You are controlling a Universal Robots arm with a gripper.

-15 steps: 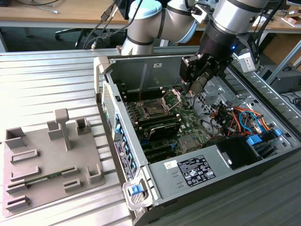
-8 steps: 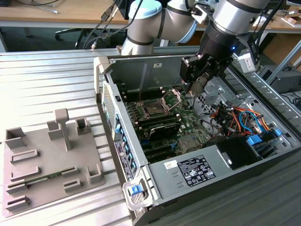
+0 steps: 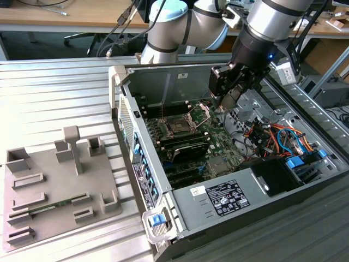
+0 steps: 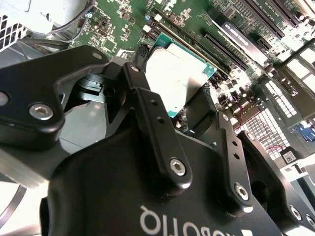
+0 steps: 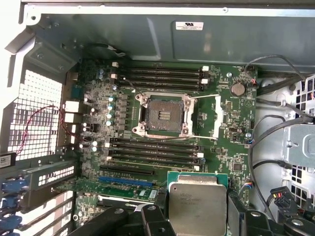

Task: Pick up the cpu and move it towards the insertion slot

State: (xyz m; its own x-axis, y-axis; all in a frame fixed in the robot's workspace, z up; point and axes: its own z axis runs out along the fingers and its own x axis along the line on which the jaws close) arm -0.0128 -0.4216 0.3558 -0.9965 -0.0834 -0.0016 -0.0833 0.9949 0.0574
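In both wrist views my gripper point(image 4: 174, 82) point(image 5: 197, 219) is shut on the cpu point(image 4: 172, 69) point(image 5: 198, 204), a flat square chip with a silvery top and a green rim, clamped between two black fingers point(image 4: 147, 108). The exterior view places the gripper point(image 3: 224, 102) inside the open computer case, hanging above the motherboard. The insertion slot point(image 5: 162, 115) point(image 3: 178, 126) is a dark square socket in a silver frame. Its load plate point(image 5: 210, 115) point(image 3: 200, 113) is swung open. The socket lies to the exterior view's left of the gripper, and the held cpu is apart from it.
Long black memory slots point(image 5: 157, 73) run on both sides of the socket. Case walls point(image 3: 163, 82) surround the board. Coloured cables point(image 3: 267, 136) and drive bays fill the exterior view's right. A grey tray point(image 3: 54, 180) holding a green memory stick point(image 3: 52, 207) lies outside the case.
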